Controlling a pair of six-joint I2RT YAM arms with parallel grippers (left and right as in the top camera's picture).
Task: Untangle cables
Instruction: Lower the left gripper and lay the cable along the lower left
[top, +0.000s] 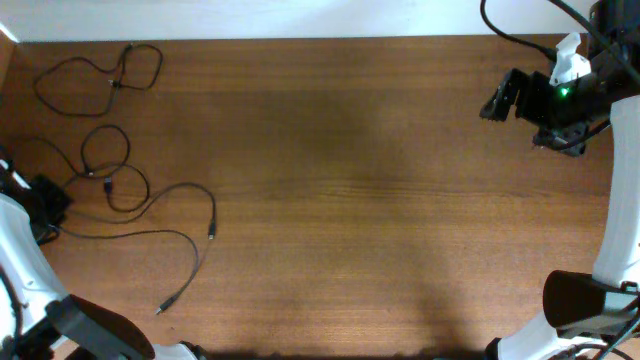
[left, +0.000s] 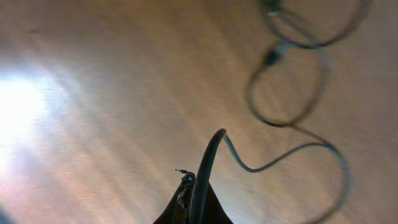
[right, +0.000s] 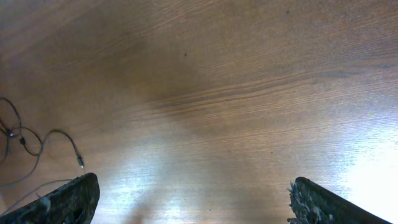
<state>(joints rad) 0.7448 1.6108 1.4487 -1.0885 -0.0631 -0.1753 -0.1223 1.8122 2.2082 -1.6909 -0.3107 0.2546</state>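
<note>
Thin black cables lie on the left side of the wooden table. One cable (top: 100, 75) forms a separate loop at the far left corner. A second cable (top: 125, 185) makes two loops and trails a long tail to a plug end (top: 163, 306). My left gripper (top: 50, 205) is shut on that cable at the table's left edge. In the left wrist view the cable (left: 208, 158) rises from between the shut fingers (left: 184, 198) toward its loops (left: 286, 93). My right gripper (top: 497, 100) hangs open over the far right, nothing between its fingers (right: 68, 199), far from the cables (right: 37, 146).
The brown wooden table (top: 350, 200) stretches between the two arms. The right arm's base (top: 585, 300) stands at the front right, and the left arm's white link (top: 25, 270) runs along the left edge. Thicker robot wiring (top: 510, 30) arcs at the back right.
</note>
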